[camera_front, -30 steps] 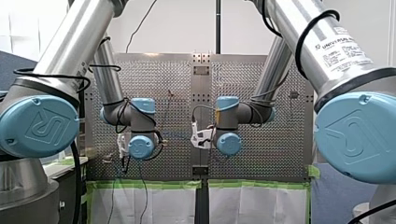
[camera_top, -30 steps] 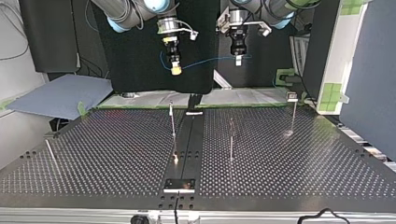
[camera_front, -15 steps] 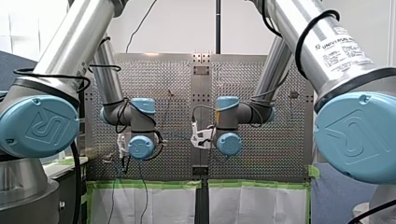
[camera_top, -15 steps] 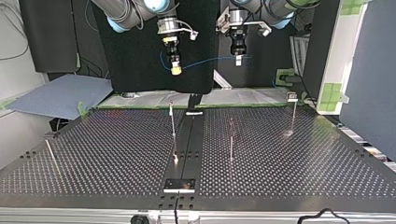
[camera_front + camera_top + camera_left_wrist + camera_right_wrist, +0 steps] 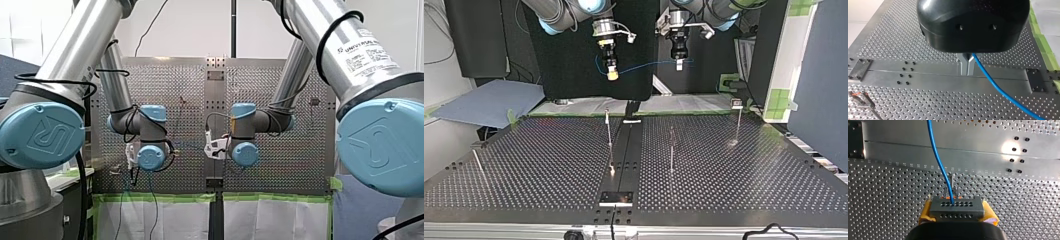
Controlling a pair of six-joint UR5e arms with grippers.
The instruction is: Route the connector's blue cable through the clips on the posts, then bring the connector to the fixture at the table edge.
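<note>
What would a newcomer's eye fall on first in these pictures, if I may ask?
The blue cable, strung in mid-air between my two grippers, high in the top view. My right gripper clamps the grey connector in yellow pads; my left gripper pinches the cable. Thin posts stand on the table below.

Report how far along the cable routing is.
Done: both grasps. My right gripper holds the connector; my left gripper pinches the blue cable. In hand: the cable hangs stretched between them, above the table. Left: all routing; no post has cable in its clip, and the connector has not reached the table edge.
</note>
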